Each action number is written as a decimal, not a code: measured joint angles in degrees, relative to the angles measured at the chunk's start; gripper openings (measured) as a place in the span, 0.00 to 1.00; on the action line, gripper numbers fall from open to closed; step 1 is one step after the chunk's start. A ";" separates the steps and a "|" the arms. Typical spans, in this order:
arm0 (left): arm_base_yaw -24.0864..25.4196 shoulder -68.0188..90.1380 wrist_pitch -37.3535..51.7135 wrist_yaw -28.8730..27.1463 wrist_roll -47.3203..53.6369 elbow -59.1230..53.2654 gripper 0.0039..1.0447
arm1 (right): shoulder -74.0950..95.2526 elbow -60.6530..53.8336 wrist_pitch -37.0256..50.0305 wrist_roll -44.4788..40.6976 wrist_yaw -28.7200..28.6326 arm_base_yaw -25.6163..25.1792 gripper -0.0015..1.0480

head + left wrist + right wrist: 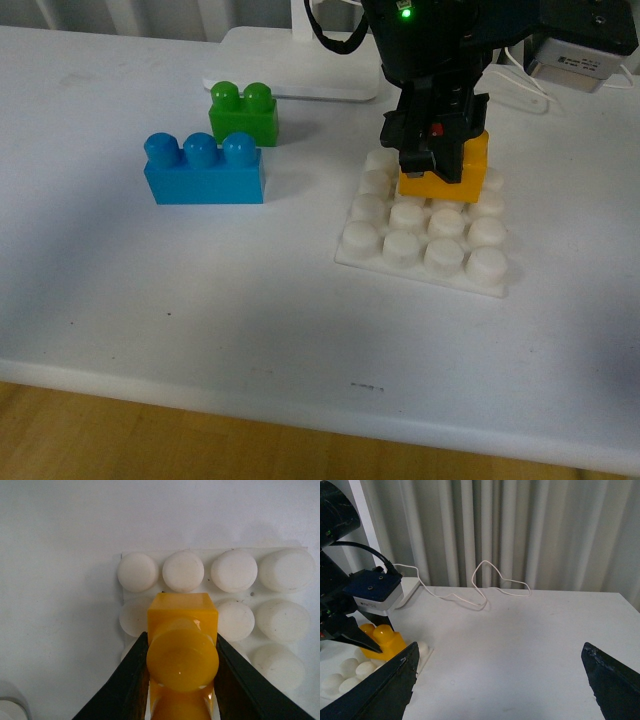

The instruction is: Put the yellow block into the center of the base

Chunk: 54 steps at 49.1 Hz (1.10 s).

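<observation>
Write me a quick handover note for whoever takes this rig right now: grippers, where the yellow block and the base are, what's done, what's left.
Left gripper: shut on the yellow block.
Right gripper: open, empty, off to the side of the base.
Done: block is held at the tops of the base's studs, near the middle.
Not yet: it is not fully seated.
Left: press home, release, lift away.

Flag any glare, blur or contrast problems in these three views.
Front view: even, soft light, but the white base barely separates from the white table, and the left gripper hides much of the yellow block. Left wrist view: small glare specks on the block's near stud, which looks slightly soft. Right wrist view: the right gripper shows its fingers as dark, blurred silhouettes.
</observation>
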 joint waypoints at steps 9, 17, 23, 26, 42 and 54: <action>0.35 1.14 -1.55 -1.73 1.75 0.00 0.30 | 0.00 0.00 0.00 0.00 0.00 0.00 0.91; 0.39 1.38 -0.59 -2.27 2.12 -0.44 0.30 | 0.00 0.00 0.00 0.00 0.00 0.00 0.91; 0.37 1.46 0.55 -2.49 2.47 -1.51 0.30 | 0.00 0.00 0.00 0.00 0.00 0.00 0.91; 0.33 1.46 1.42 -2.51 2.51 -2.25 0.30 | 0.00 0.00 0.00 0.00 0.02 0.00 0.91; -0.04 1.05 4.50 -2.29 2.49 -4.72 0.30 | 0.00 0.00 0.00 0.00 0.00 0.00 0.91; -0.07 0.52 5.79 -2.01 2.27 -5.81 0.30 | 0.00 0.00 0.00 0.00 0.00 0.00 0.91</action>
